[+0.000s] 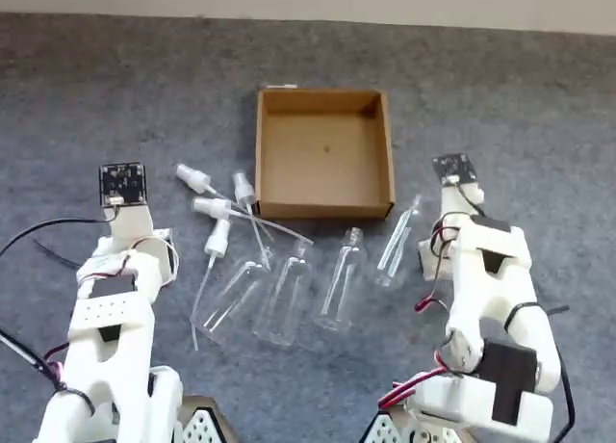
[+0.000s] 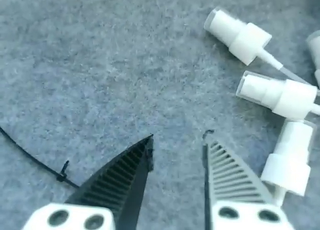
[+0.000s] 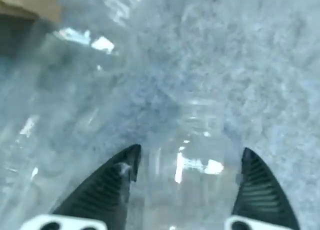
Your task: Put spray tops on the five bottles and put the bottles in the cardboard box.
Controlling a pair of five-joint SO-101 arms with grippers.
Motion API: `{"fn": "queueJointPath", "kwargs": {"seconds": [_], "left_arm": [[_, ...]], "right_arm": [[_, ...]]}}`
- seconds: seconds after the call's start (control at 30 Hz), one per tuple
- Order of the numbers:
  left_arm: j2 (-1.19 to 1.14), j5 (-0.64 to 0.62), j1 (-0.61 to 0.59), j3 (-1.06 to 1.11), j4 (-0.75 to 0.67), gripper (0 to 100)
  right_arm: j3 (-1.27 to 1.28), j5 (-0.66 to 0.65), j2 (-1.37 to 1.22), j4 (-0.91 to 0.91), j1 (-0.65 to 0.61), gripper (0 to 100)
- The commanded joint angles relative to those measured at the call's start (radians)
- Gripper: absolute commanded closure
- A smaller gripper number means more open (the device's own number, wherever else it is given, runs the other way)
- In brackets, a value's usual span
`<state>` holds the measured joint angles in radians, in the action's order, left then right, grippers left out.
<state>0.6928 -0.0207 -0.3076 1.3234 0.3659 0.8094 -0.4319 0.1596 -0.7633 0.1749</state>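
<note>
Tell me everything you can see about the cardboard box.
The cardboard box is plain brown, squarish and shallow, open at the top, its bare floor showing one small dark spot. It sits flat on the grey carpet, at the far middle. Spray tops lie beside its near left corner and clear bottles just in front; contact is unclear.

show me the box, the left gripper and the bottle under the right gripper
box (image 1: 323,210), high view, on its front wall
left gripper (image 2: 178,138), left wrist view, midway between its open fingertips
bottle (image 3: 194,166), right wrist view, on its clear body at the bright glint
</note>
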Motion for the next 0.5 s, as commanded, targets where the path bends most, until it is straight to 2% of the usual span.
{"fn": "queueJointPath", "kwargs": {"seconds": [0.0,0.13,0.23,0.47], "left_arm": [[0.081,0.003,-0.058,-0.031,-0.029,82],[0.257,0.005,-0.079,-0.021,-0.023,82],[0.429,0.005,-0.076,0.03,0.031,82],[0.822,0.005,-0.024,0.213,0.16,82]], "right_arm": [[-0.044,0.138,0.16,-0.005,0.047,74.3],[-0.031,0.184,0.383,-0.007,0.062,74.3],[0.084,0.203,0.53,-0.004,0.054,74.7],[0.361,0.206,0.777,0.071,-0.008,93.9]]}}
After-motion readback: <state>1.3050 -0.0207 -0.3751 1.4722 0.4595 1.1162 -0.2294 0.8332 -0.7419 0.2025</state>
